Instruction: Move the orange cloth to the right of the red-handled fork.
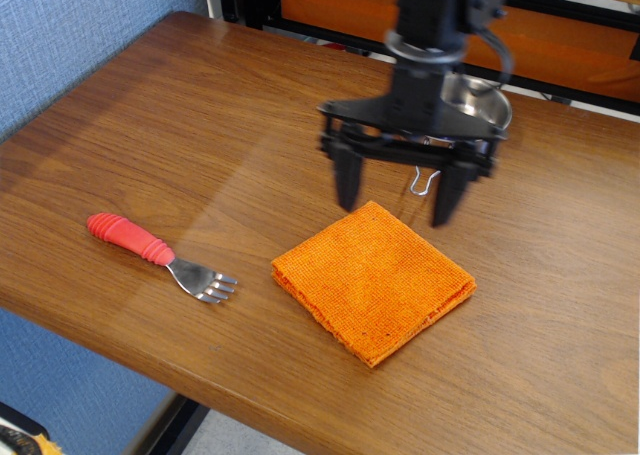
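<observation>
Orange cloth (372, 278): lies flat and folded near the bench's front edge, just right of the fork's tines and apart from them, which is the spot the task names.
Fork (160, 257): red handle points left, silver tines point toward the cloth; nothing touches it.
Bench (180, 125): brown wood grain, carrying all of it.
Fingers (397, 193): spread wide and empty, hanging above the cloth's far corner, clear of it; the job looks finished.
Bowl (478, 99): steel, behind the arm, partly hidden.
</observation>
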### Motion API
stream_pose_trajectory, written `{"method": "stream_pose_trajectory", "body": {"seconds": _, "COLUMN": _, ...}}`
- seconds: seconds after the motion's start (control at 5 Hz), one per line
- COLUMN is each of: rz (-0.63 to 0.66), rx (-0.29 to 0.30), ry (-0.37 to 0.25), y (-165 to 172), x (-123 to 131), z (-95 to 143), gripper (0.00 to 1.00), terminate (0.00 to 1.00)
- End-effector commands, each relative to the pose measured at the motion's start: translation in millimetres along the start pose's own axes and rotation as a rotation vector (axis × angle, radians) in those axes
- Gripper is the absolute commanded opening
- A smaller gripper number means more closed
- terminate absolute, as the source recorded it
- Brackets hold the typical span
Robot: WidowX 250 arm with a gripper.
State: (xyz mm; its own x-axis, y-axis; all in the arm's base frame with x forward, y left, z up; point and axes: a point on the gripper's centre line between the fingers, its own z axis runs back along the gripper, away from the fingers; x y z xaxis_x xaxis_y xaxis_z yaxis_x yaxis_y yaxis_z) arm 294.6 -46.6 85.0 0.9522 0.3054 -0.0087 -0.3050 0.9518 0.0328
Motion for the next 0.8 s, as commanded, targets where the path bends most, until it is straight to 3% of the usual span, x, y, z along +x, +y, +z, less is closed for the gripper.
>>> {"method": "stream_pose_trajectory", "body": {"seconds": 0.0, "rz": 0.105, "rx": 0.021, "ry": -0.090, "y": 88.4, "x": 48.6, "z": 30.4, "gripper": 1.00, "terminate": 0.00}}
{"method": "stream_pose_trajectory", "body": {"seconds": 0.4, "rz": 0.088, "rx": 0.028, "ry": -0.165, "y": 145.8, "x": 121.2, "z": 16.4, "gripper": 1.00, "terminate": 0.00}}
{"method": "stream_pose_trajectory", "body": {"seconds": 0.6, "rz": 0.070, "rx": 0.021, "ry": -0.217, "y": 147.5, "x": 138.2, "z": 21.3, "gripper": 1.00, "terminate": 0.00}}
